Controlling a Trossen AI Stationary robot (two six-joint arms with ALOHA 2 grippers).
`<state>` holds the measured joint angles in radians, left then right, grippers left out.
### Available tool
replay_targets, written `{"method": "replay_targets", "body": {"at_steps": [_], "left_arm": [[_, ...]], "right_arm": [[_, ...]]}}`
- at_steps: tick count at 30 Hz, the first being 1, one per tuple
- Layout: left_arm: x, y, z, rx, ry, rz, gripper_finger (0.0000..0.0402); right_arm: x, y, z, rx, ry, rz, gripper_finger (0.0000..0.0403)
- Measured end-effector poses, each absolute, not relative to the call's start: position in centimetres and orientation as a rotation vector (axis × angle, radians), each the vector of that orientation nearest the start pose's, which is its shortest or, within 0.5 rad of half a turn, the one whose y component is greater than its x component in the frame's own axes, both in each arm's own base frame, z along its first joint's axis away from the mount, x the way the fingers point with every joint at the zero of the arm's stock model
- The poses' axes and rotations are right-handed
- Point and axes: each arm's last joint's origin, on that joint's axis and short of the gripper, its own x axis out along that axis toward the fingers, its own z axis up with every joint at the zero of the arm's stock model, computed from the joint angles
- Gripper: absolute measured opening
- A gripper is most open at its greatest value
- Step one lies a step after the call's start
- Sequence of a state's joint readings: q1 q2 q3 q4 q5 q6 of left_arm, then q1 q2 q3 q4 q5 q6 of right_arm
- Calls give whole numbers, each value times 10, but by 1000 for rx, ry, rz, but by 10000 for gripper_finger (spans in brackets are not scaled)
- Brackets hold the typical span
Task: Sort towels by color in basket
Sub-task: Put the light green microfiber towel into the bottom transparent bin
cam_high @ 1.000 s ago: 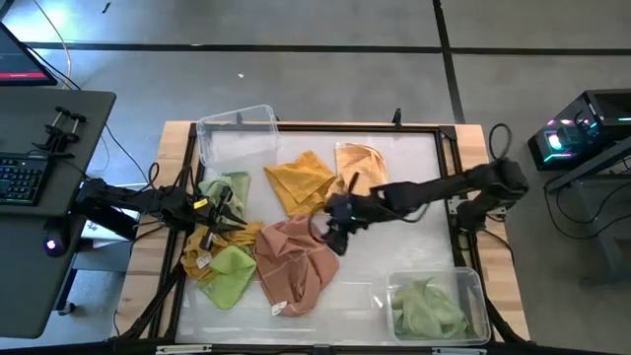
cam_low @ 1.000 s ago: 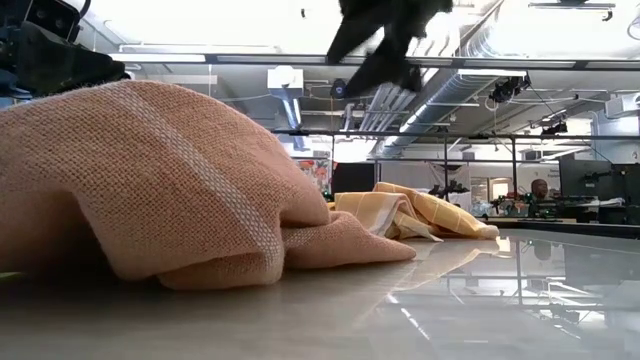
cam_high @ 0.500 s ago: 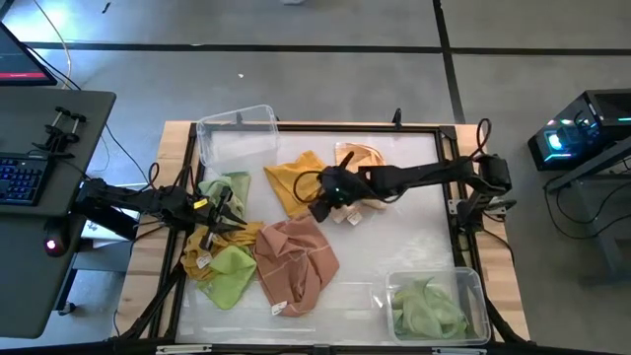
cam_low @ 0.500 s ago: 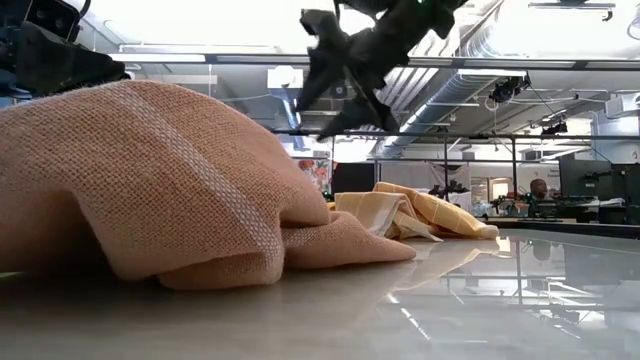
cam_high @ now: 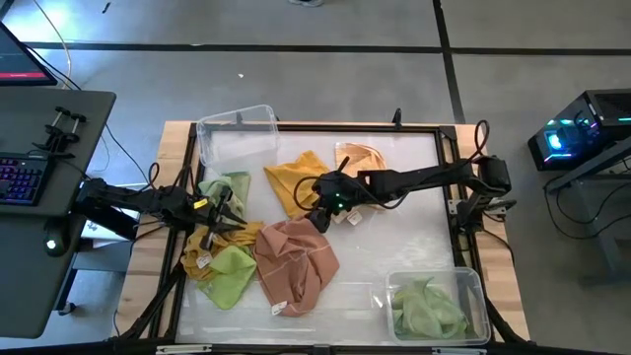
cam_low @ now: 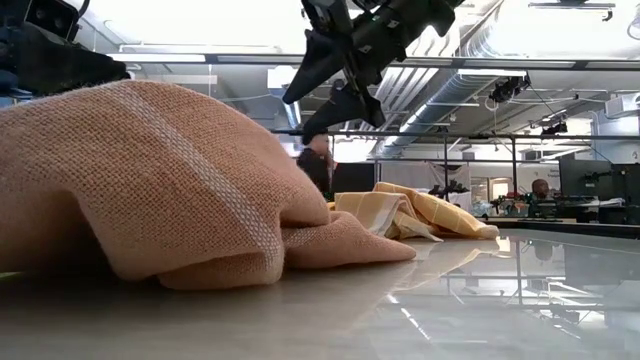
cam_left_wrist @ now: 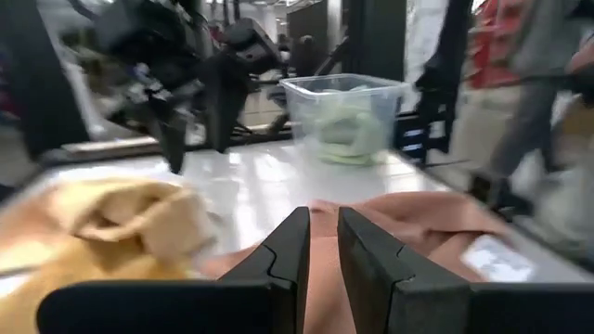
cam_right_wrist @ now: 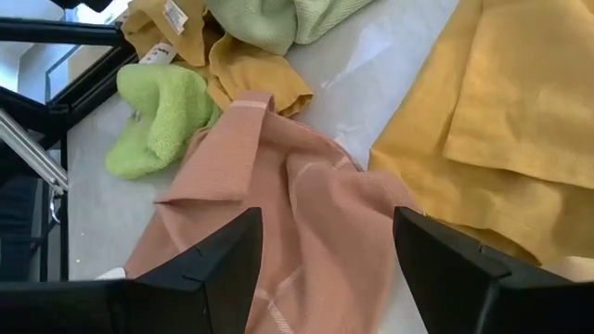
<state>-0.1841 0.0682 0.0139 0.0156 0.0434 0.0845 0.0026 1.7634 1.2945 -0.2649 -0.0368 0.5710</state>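
Towels lie loose on the white table: a dusty pink one (cam_high: 296, 261), a mustard one (cam_high: 301, 179), a peach-orange one (cam_high: 363, 158), two light green ones (cam_high: 229, 187) (cam_high: 232, 276) and another mustard one (cam_high: 197, 251) at the left. My right gripper (cam_high: 317, 215) hangs open above the gap between the mustard towel (cam_right_wrist: 501, 130) and the pink towel (cam_right_wrist: 278, 204), slanting down, touching nothing. My left gripper (cam_high: 229, 212) waits at the left edge over the towel pile, open a crack and empty, pointing level (cam_left_wrist: 318, 241).
A clear basket (cam_high: 471, 286) at the near right holds green towels. An empty clear basket (cam_high: 237, 128) stands at the far left corner. A raised frame runs round the table. Bare table shows in the middle right.
My right gripper has swung from over the pink towel's right part toward the table's far and left edges, to the near edge of the mustard towel, sinking a little and staying open. The towels have not moved.
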Motion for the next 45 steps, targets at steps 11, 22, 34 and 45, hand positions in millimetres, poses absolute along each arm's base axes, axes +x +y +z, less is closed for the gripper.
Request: {"method": "replay_targets", "body": {"at_steps": [11, 22, 34, 45], "left_arm": [[100, -15, 171, 183, -33, -43, 46], [86, -10, 220, -306, -554, -43, 46], [115, -22, 299, -123, 91, -153, 46], [142, -46, 319, -470, 343, -463, 46]], "right_arm": [[388, 11, 242, 750, 713, -229, 236], [407, 16, 277, 877, 106, -448, 236], [407, 19, 286, 870, 106, -318, 236], [404, 49, 282, 804, 211, -211, 236]]}}
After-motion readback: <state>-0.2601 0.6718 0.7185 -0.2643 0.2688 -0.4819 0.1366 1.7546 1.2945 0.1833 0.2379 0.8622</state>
